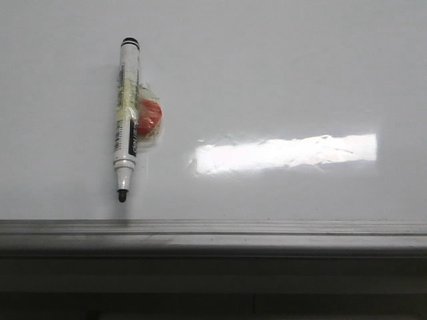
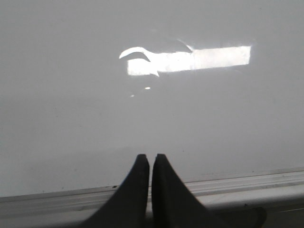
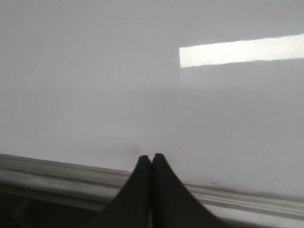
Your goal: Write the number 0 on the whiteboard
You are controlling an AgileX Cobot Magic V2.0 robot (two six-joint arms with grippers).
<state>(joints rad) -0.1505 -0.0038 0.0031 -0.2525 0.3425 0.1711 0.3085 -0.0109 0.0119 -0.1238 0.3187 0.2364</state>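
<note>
The left gripper shows two black, matte fingers, curved and tapering to blunt tips. The right gripper looks the same: smooth, dark, unmarked

An office or classroom: a glossy whiteboard, grey ledge, and marker.
</note>
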